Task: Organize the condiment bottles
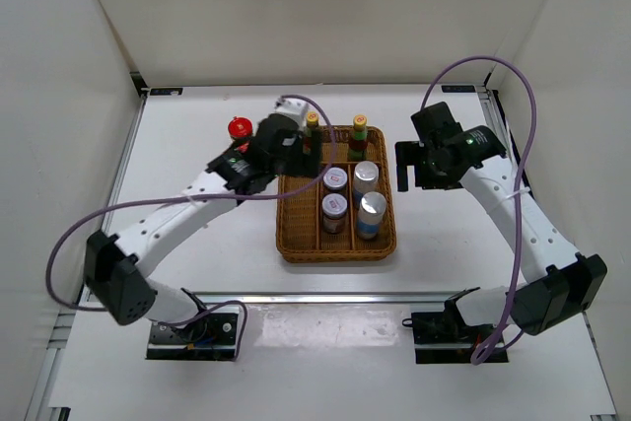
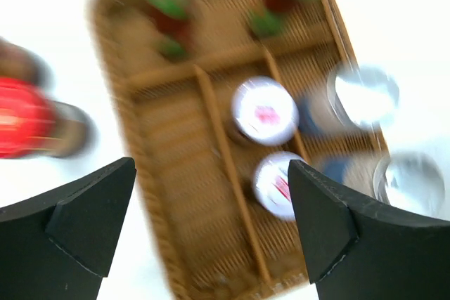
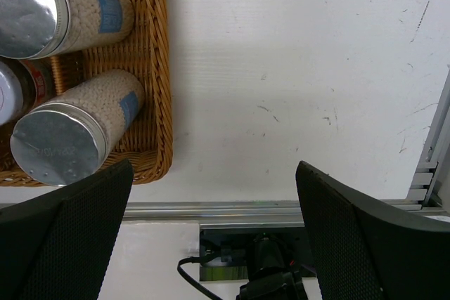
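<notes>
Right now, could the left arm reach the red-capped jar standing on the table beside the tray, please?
Probably yes: the red-capped jar stands in the open just beside the left pincer, which is open above the wicker tray, with nothing visible between them.

Left wrist view is smearing all over w/ motion. The wicker tray (image 2: 140, 173) is showing only streaky weave. The silver-lidded brown jars (image 2: 265, 112) are showing pale tops w/ a red blotch, nothing readable. The blue-labelled jars (image 2: 365, 93) are glaring out, one slipping behind a finger at the right edge. The yellow-capped bottles (image 2: 169, 15) are running off the top, caps mostly cut. A red-capped jar (image 2: 21, 117) is blurring at the left edge.

From above, the left arm (image 1: 266, 150) is covering the tray's far-left corner & its own fingers. Labels are reading too small there.

Right wrist view is clipping one blue-labelled jar at the top-left corner. A brown jar is peeking in as a sliver.
</notes>
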`<action>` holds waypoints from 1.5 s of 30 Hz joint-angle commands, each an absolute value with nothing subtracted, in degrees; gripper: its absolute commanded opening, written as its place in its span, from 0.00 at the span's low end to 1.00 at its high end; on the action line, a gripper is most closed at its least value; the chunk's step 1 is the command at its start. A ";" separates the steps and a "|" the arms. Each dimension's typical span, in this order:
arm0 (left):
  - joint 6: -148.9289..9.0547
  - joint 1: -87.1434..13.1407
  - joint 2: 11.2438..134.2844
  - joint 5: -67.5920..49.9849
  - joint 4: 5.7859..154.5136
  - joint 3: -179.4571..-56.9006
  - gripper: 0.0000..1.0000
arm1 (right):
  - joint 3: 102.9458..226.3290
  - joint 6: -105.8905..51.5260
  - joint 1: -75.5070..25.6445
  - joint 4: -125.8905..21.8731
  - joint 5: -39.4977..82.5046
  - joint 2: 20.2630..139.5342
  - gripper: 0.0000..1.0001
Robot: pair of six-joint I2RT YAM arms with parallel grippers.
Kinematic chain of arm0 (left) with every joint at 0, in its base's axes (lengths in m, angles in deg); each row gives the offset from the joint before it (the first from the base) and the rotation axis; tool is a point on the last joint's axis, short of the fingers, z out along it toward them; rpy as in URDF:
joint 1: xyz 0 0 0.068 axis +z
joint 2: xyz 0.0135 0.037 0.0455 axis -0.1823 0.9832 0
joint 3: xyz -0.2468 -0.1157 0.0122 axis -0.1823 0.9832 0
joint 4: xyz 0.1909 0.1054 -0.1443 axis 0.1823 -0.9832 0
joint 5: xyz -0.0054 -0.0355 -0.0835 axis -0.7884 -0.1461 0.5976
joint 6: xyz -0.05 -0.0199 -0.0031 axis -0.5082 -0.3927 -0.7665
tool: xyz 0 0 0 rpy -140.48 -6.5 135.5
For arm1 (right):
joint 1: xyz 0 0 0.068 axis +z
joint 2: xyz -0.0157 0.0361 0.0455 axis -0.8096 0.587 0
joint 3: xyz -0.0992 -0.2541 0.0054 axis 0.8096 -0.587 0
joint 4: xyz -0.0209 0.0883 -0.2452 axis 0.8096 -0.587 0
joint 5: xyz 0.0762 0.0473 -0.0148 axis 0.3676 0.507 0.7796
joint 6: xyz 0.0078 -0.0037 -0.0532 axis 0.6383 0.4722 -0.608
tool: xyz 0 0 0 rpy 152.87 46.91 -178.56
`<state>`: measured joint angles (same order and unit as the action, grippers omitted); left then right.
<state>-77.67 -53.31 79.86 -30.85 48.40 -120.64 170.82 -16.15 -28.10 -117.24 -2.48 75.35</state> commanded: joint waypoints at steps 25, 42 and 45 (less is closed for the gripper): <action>-81.65 -29.84 89.47 -25.24 48.43 -119.84 0.61 | 170.83 -15.72 -28.22 -116.45 -2.92 74.49 0.99; -78.57 -31.94 82.25 -29.73 48.43 -132.30 0.11 | 169.77 -15.72 -28.22 -116.45 -1.87 74.49 0.99; -79.97 -34.49 83.75 -28.06 48.43 -134.07 0.11 | 169.77 -15.72 -28.22 -116.45 -1.87 74.49 0.99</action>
<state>-78.89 -31.60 88.42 -28.77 43.37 -129.16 169.71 -16.15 -28.10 -117.24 -2.19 75.35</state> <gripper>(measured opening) 0.752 0.995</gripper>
